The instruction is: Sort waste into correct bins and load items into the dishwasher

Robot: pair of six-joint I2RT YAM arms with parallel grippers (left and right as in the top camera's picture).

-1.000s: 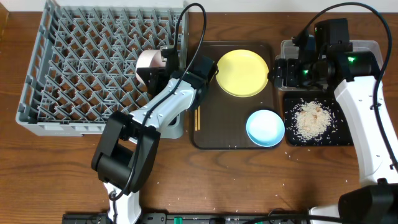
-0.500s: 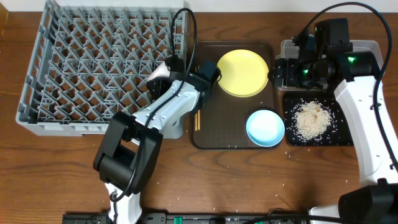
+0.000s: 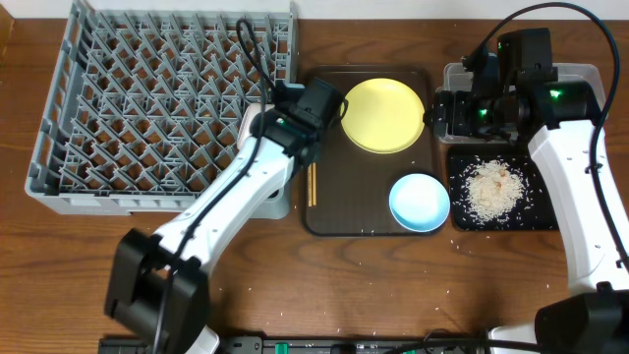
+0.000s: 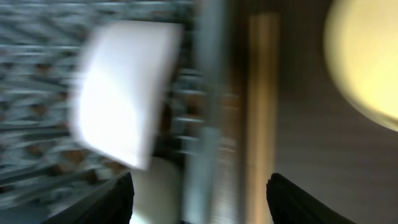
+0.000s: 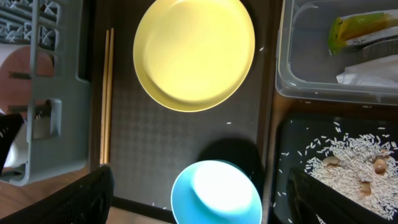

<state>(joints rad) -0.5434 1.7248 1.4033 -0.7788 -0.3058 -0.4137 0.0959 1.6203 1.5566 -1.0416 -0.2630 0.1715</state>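
The grey dishwasher rack (image 3: 147,108) fills the table's left. My left gripper (image 4: 196,186) hovers open over its right edge with nothing between its fingers. A blurred white dish (image 4: 124,93) rests in the rack just beyond; I cannot tell whether it is the cup or the bowl. The chopsticks (image 3: 313,184), the yellow plate (image 3: 383,115) and the light blue bowl (image 3: 420,202) lie on the brown tray (image 3: 344,211). My right gripper (image 5: 208,186) is open high up by the left edge of the clear tub. Rice (image 3: 491,187) is heaped on the black tray (image 3: 462,218). The wrapper (image 5: 360,28) and white scraps (image 5: 367,68) lie in the clear tub (image 5: 286,62).
Loose rice grains dot the brown tray and the wood in front. My left arm crosses the rack's front right corner. The tub and the black tray sit one behind the other at the right edge, under my right arm.
My left gripper has opened and let go of the white dish in the rack, and the arm has swung right. The right arm has not moved.
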